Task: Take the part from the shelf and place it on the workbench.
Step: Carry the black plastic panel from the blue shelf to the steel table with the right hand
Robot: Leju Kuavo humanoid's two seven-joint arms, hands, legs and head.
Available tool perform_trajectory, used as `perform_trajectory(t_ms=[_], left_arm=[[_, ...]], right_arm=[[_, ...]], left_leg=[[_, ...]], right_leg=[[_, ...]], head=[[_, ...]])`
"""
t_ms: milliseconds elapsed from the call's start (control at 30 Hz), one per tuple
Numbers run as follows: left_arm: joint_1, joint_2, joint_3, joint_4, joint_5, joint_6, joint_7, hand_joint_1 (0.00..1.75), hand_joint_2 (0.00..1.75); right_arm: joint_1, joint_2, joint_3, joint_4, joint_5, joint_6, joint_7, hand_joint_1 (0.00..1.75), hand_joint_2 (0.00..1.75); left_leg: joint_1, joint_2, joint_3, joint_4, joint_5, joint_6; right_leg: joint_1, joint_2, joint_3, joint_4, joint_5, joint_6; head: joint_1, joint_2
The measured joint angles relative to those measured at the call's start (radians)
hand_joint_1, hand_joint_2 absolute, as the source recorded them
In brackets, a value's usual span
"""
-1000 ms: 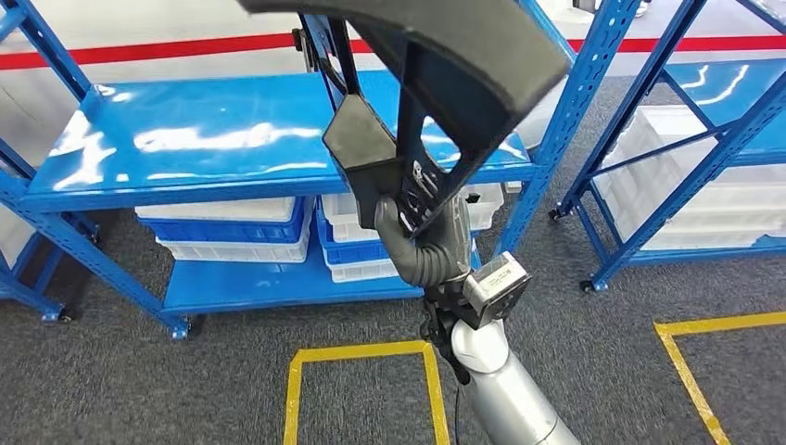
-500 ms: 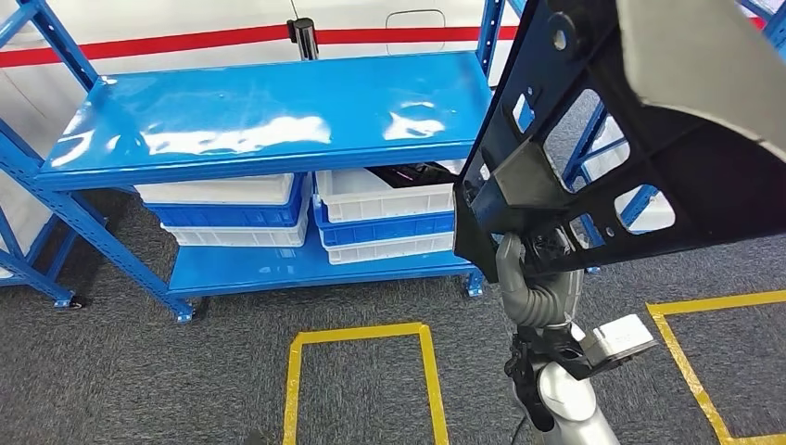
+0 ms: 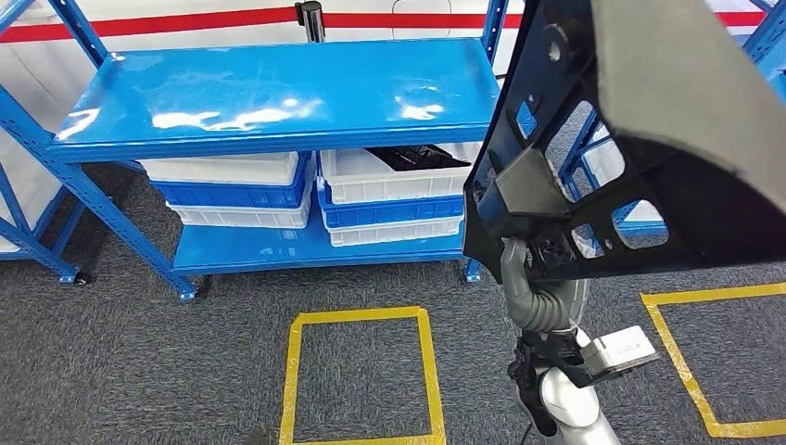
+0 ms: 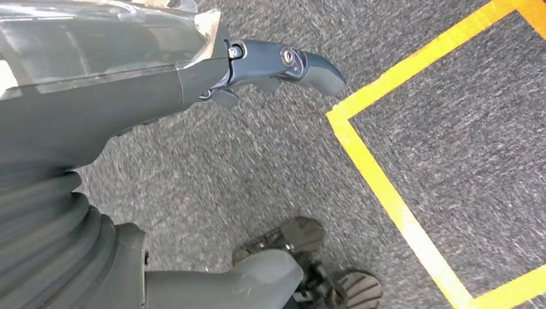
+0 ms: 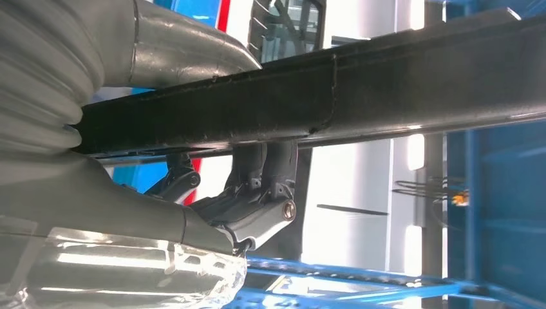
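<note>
A large black part [image 3: 686,120], an openwork frame with a grey padded face, stands high at the right of the head view. My right hand [image 3: 538,283] grips it from below at its lower left corner. In the right wrist view the hand [image 5: 212,219] has its fingers [image 5: 264,187] wrapped around a black bar of the part [image 5: 335,103]. My left hand [image 4: 193,84] hangs over the grey carpet with fingers apart and nothing in it.
A blue shelf rack [image 3: 278,93] stands ahead on the left, its top board bare. White and blue bins [image 3: 241,190] sit on its lower board, one holding a black piece [image 3: 417,156]. Yellow tape squares [image 3: 357,315] [image 3: 677,362] mark the carpet. Another blue rack [image 3: 769,46] is at the right.
My right arm has swung the part from the picture's middle to its right. The camera shifted, so the rack now sits slightly higher.
</note>
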Motion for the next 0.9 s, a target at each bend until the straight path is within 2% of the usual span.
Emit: perform_trajectory(t_ms=[67,167,200,233,300,467,900], left_arm=[[-0.002,0.0,-0.002,0.0,-0.003,-0.003,0.003,0.0,1.75],[-0.022,0.001,-0.019,-0.001,-0.027,-0.022,0.022,0.0,1.75],[-0.03,0.0,-0.025,-0.001,-0.035,-0.029,0.029,0.0,1.75],[-0.038,0.0,-0.03,-0.001,-0.04,-0.033,0.034,0.0,1.75],[-0.048,0.0,-0.035,-0.001,-0.047,-0.039,0.038,0.0,1.75],[-0.066,-0.004,-0.052,-0.001,-0.057,-0.047,0.041,0.0,1.75],[-0.078,-0.01,-0.064,-0.001,-0.079,-0.06,0.049,0.0,1.75]], right_arm=[[0.003,0.001,0.001,-0.007,0.005,-0.004,0.002,1.71,1.75],[0.034,0.008,0.003,-0.049,0.041,-0.023,0.012,1.71,1.75],[0.048,0.011,0.004,-0.062,0.055,-0.029,0.014,1.71,1.75],[0.063,0.015,0.004,-0.073,0.068,-0.034,0.015,1.71,1.75],[0.084,0.026,0.004,-0.091,0.095,-0.038,0.023,1.71,1.75],[0.117,0.063,0.002,-0.137,0.143,-0.039,0.049,1.71,1.75],[0.153,0.104,-0.024,-0.187,0.182,-0.027,0.064,1.71,1.75]], left_leg=[[0.002,0.001,0.001,-0.005,0.006,0.005],[-0.006,0.001,-0.01,-0.016,0.024,0.008],[-0.013,0.0,-0.016,-0.014,0.026,0.007],[-0.016,0.001,-0.02,-0.011,0.028,0.011],[-0.018,0.001,-0.022,-0.01,0.031,0.013],[-0.019,0.001,-0.023,-0.01,0.031,0.014],[-0.019,0.002,-0.027,-0.01,0.031,0.014]], right_leg=[[0.002,0.0,-0.001,0.0,0.001,0.003],[0.012,0.001,-0.011,-0.01,0.015,0.002],[0.012,0.002,-0.014,-0.014,0.021,0.002],[0.01,0.002,-0.016,-0.014,0.027,0.006],[0.008,0.002,-0.018,-0.014,0.03,0.009],[0.007,0.002,-0.018,-0.014,0.031,0.011],[0.007,0.002,-0.022,-0.014,0.031,0.011]], head=[[0.001,0.0],[0.005,0.0],[0.006,0.0],[0.005,0.0],[0.005,0.0],[0.005,0.0],[0.005,0.0]])
